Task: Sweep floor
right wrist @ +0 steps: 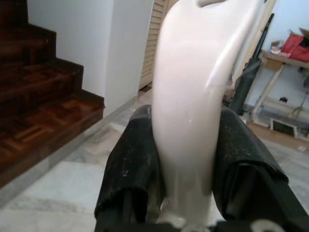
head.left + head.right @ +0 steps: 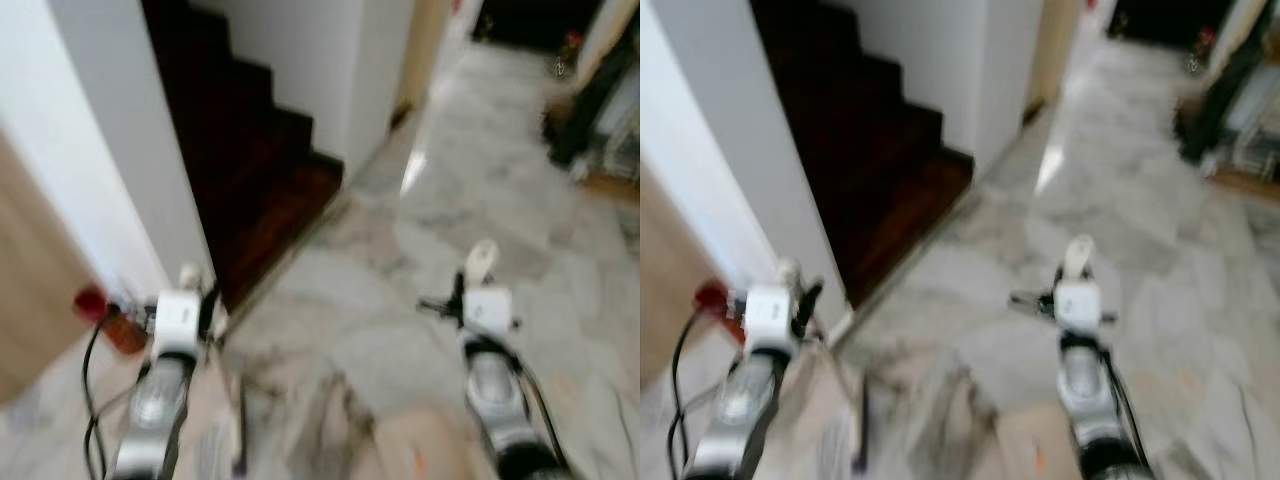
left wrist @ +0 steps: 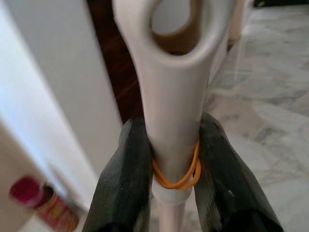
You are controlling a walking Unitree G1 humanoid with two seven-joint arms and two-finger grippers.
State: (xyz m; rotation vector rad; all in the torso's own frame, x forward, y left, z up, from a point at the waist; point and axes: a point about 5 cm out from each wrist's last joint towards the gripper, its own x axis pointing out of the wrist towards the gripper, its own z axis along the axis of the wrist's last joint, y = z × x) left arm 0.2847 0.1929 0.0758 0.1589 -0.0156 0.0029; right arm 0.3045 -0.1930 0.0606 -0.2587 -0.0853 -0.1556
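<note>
My left gripper (image 2: 190, 283) is shut on a white plastic handle (image 3: 174, 72) that has a hanging hole at its end. An orange rubber band (image 3: 176, 181) circles the handle between the black fingers (image 3: 128, 169). My right gripper (image 2: 480, 262) is shut on a second white handle (image 1: 193, 72), whose tip (image 2: 483, 255) sticks up past the fingers (image 1: 130, 159). Both arms reach forward over the grey marble floor (image 2: 450, 200). The lower ends of both handles are blurred or hidden below the arms.
Dark wooden stairs (image 2: 250, 170) rise ahead on the left between white walls (image 2: 110, 150). A red-capped can (image 2: 95, 305) stands by the left wall. At the far right are a long dark thing leaning on the wall and a table (image 1: 285, 58). Open floor runs ahead to the right.
</note>
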